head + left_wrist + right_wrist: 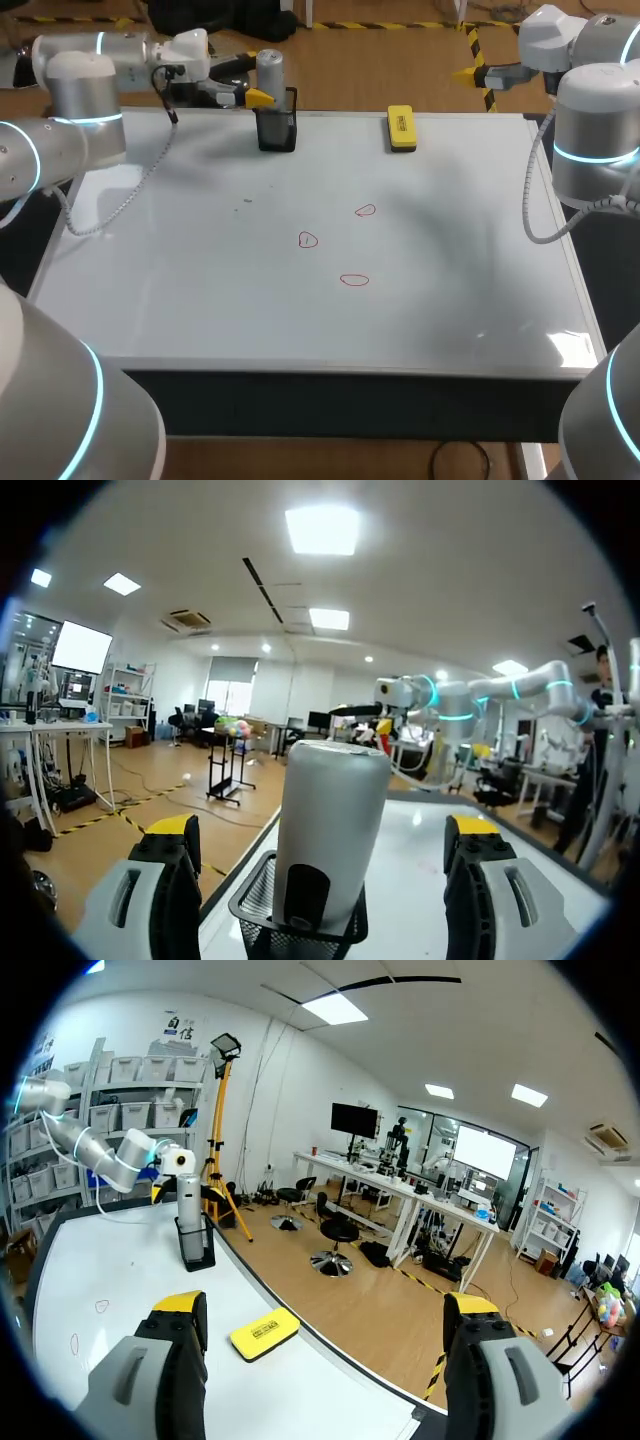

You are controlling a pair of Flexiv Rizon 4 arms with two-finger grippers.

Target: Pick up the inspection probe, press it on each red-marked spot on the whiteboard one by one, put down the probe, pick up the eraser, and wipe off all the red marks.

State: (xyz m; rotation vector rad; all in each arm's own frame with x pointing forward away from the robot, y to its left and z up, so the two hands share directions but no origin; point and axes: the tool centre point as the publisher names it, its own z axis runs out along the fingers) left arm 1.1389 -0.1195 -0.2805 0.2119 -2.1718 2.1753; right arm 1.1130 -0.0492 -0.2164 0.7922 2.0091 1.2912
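- The left gripper [322, 830] hangs at the black mesh holder [276, 130], its fingers spread wide, one on either side of the holder's top. Neither finger touches anything.
- The inspection probe [330, 825], a grey cylinder, stands upright in that holder and rises well above its rim. It sits between the left gripper's spread fingers, not gripped.
- I judge the step in hand to be the first one, picking up the probe. The next move calls for pressing the fingers together on the probe's upper body, then lifting straight up so that the holder is not dragged along.
- Three red marks [307, 239] lie on the whiteboard [200, 280], nearer the robot than the holder and a little to its right. None has been wiped off.
- The yellow eraser [401, 128] lies flat on the board to the right of the holder, well apart from it, by the same far edge.
- The right gripper [326, 1305] sits far to the right of the holder, past the eraser. Its fingers are spread with nothing between them.
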